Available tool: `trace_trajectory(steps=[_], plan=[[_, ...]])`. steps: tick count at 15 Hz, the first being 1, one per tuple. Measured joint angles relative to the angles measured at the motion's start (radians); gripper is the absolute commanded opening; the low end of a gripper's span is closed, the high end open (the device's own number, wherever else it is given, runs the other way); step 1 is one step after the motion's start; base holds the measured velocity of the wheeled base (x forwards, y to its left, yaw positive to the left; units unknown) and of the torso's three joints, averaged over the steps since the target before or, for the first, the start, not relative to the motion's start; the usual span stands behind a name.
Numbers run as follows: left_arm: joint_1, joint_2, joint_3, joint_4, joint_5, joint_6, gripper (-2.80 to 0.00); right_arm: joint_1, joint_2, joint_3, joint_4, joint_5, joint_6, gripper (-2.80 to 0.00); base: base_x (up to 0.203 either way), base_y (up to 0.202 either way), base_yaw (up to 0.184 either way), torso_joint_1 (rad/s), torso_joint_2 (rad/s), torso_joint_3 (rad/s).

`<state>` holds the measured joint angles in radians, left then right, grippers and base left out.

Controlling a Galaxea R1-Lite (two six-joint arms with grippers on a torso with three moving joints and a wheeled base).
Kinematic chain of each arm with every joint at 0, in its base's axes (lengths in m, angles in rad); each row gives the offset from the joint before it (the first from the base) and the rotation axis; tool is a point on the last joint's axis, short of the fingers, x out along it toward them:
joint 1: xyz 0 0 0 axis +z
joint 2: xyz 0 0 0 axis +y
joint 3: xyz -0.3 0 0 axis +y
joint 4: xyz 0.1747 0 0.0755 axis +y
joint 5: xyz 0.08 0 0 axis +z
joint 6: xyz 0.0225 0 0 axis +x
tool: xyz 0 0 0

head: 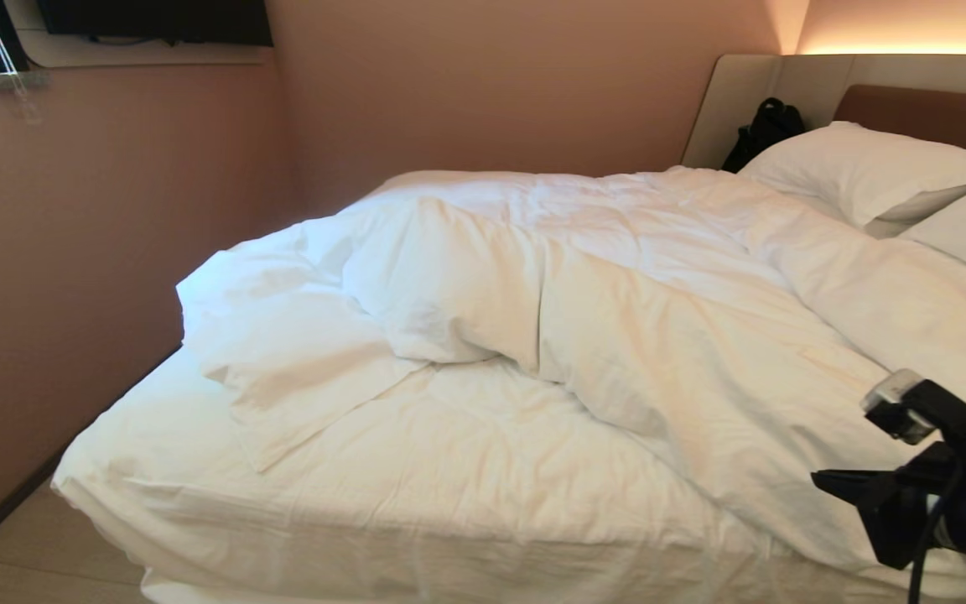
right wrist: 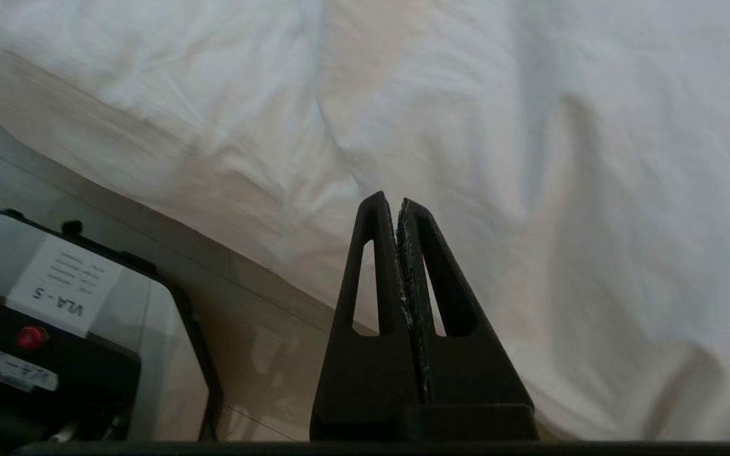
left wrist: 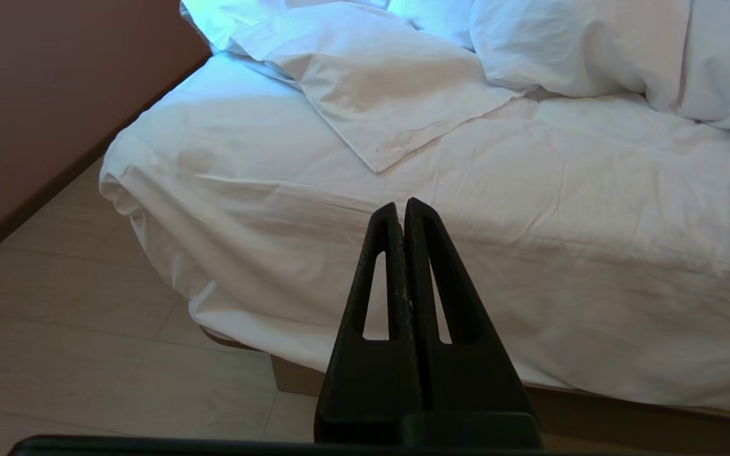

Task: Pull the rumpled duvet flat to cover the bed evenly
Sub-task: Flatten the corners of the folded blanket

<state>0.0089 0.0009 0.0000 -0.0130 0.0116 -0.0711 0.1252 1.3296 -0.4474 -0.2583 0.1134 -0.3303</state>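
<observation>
Duvet bunched toward 1 o'clock, my hands both pinched closed and holding nothing.

Duvet [head: 659, 310] is heaped across the far and right of the bed [head: 416, 495], one corner flopped at 9 o'clock, so the near-left sheet lies bare. My right hand [head: 839, 486] sits at 4 o'clock just off the duvet's near edge, likely placed to catch it. Left hand [left wrist: 401, 206] is parked low off the foot corner. Wall crowds 9 o'clock; floor at 7 looks free.
</observation>
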Motion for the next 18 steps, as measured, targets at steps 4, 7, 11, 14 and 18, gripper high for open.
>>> trace_trajectory(steps=[4,7,11,14,18], plan=[[0.000,0.000,0.000,0.000,0.000,0.000,-2.80,0.110,0.174,-0.090,-0.024,-0.123,-0.065,-2.80,0.000,0.000,0.000,0.000,0.00,0.000],[0.000,0.000,0.000,0.000,0.000,0.000,-2.80,0.174,0.234,-0.104,-0.024,-0.224,-0.080,-2.80,0.000,0.000,0.000,0.000,0.00,0.000],[0.000,0.000,0.000,0.000,-0.001,0.000,-2.80,0.254,0.313,-0.118,-0.025,-0.360,-0.081,-2.80,0.000,0.000,0.000,0.000,0.00,0.000],[0.000,0.000,0.000,0.000,-0.001,0.000,-2.80,0.287,0.371,-0.131,-0.025,-0.452,-0.098,-2.80,0.000,0.000,0.000,0.000,0.00,0.000],[0.000,0.000,0.000,0.000,-0.001,0.000,-2.80,0.309,0.457,-0.135,-0.058,-0.541,-0.113,0.00,0.000,0.000,0.000,0.000,0.00,0.000]])
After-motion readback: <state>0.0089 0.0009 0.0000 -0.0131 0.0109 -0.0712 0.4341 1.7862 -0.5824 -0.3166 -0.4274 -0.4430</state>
